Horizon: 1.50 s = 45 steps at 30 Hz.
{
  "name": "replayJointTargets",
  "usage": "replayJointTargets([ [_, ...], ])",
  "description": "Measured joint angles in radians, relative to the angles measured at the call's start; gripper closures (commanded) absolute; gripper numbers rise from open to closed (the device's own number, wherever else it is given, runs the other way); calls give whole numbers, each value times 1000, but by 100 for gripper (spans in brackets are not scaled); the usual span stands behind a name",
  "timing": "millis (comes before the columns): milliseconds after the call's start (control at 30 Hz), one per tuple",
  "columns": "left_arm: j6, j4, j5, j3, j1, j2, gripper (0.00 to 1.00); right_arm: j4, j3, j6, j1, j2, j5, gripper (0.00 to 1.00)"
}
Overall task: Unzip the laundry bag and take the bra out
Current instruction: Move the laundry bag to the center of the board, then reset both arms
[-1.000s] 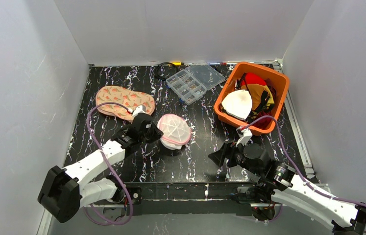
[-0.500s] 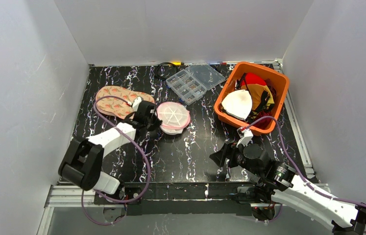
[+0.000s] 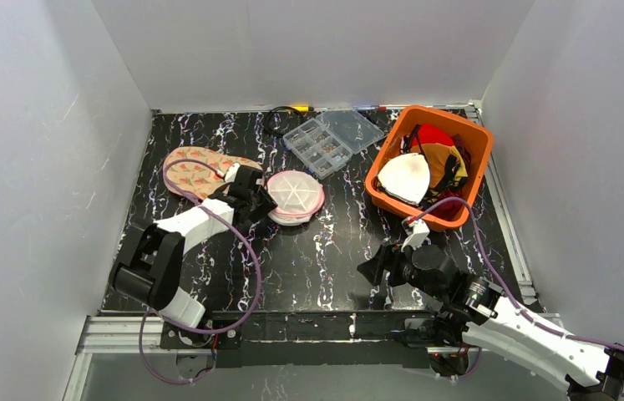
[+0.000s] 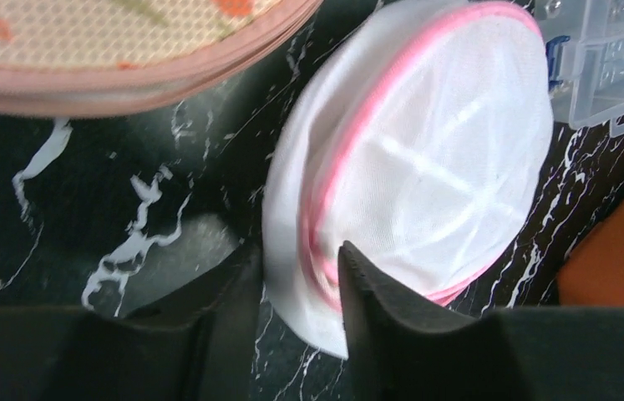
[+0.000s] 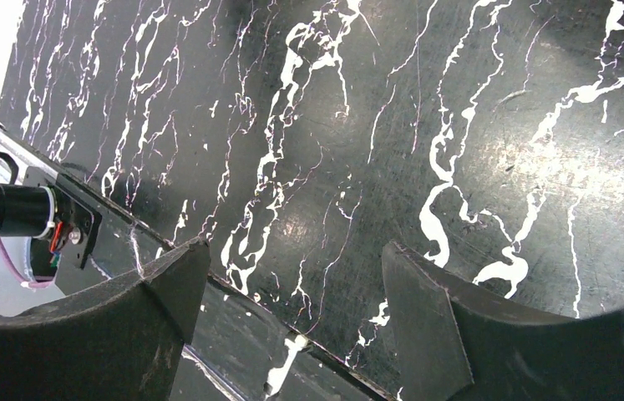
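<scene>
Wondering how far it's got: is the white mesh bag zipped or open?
Shut, as far as shows: on the bag the pink rim runs unbroken, nothing poking out. Its underside is hidden.

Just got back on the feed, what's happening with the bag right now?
The left gripper has the near rim of the laundry bag between its fingers; whether it grips I cannot tell. The bag lies ribbed face up on the table, no opening showing in its pink rim. The right gripper hangs open over bare table, holding nothing.

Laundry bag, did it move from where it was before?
Yes. The laundry bag slid toward the back of the table, closer to the clear box.
</scene>
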Motion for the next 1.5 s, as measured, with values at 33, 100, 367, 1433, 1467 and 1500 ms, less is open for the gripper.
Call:
replayJointTargets([
  [33,-2,-16,0,-8,0,-16,53,0,1,-2,0,2,0,17],
  [100,-5,-48,-2,-29,0,-61,49,0,6,-4,0,2,-2,17],
  [367,7,-108,31,-68,0,-289,68,1,20,-11,0,5,-17,17],
  [1433,98,78,293,-39,-11,-164,57,-70,107,-92,0,41,1,8],
  [1467,108,65,292,-39,-11,-206,55,-73,139,-105,0,53,8,5],
  [1500,116,52,292,-37,-11,-237,53,-77,171,-119,0,66,16,3],
])
